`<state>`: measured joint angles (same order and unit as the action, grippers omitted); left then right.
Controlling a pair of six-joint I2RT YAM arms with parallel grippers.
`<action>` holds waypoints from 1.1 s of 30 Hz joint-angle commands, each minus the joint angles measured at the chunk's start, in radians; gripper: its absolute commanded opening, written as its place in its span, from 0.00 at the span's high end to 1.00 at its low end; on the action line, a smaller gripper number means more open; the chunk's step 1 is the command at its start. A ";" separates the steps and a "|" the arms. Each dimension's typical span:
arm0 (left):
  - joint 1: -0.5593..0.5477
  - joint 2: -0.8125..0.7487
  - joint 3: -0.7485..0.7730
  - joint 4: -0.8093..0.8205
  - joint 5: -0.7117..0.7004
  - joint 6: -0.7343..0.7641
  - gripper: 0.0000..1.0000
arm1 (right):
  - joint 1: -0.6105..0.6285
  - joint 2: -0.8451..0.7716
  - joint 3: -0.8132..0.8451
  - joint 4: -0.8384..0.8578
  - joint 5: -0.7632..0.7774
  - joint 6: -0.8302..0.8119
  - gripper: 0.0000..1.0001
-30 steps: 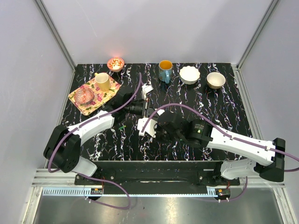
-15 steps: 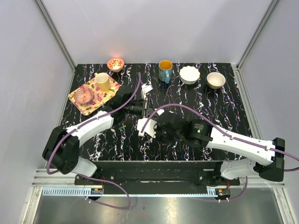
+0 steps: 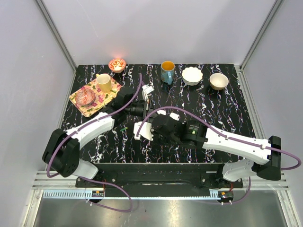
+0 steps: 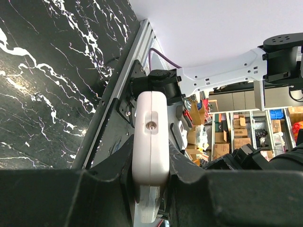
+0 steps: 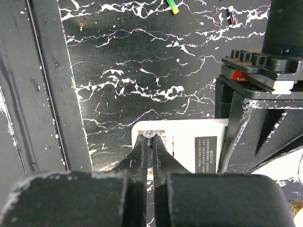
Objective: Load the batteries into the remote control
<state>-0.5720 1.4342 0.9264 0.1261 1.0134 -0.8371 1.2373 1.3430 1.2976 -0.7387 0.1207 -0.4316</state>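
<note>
Left gripper (image 4: 150, 166) was clamped on the remote control (image 4: 150, 137), one finger on each flat side. The remote's long axis ran along the fingers, straight out from the wrist toward the near edge of the table (image 3: 227, 109). Its free end pointed at the rail and the right arm's base.

Right gripper (image 5: 151, 142) was drawn almost together, with only a slit between the fingers and the tips at the remote's free end. Could not tell whether they pinched anything.

Remote was white plastic with rounded corners. A small round emitter sat in the narrow end face, seen from the left wrist. The right wrist view showed a plain white face turned up, with a small dark printed label and a tan strip beside the fingertips. In the top view it sat near the table's centre, between the two grippers. Could not tell if it cleared the surface.

Left arm ran diagonally from its base to the centre, with the wrist bent back toward the near edge. Right arm stretched low and leftward along the near part of the table.

Green battery (image 5: 173, 5) and reddish battery (image 5: 230, 15) lay flat on the table beyond the right fingertips, apart from each other and from the remote.

Floral tray (image 3: 78, 99), blue mug (image 3: 167, 72) and two pale bowls (image 3: 192, 75) stood toward the far edge.
</note>
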 commanded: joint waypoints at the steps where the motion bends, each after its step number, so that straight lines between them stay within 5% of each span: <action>1: 0.001 -0.083 0.055 0.092 0.059 -0.099 1.00 | 0.004 0.022 -0.027 -0.068 0.045 -0.016 1.00; 18: 0.023 -0.064 0.035 0.185 0.039 -0.204 1.00 | 0.004 0.019 -0.038 -0.090 0.010 -0.002 0.96; 33: 0.032 -0.035 0.089 0.064 0.040 -0.154 1.00 | 0.031 0.018 -0.012 -0.168 0.014 -0.004 1.00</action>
<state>-0.5507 1.4269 0.9237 0.1467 0.9970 -0.9016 1.2488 1.3312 1.2976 -0.7322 0.1558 -0.4438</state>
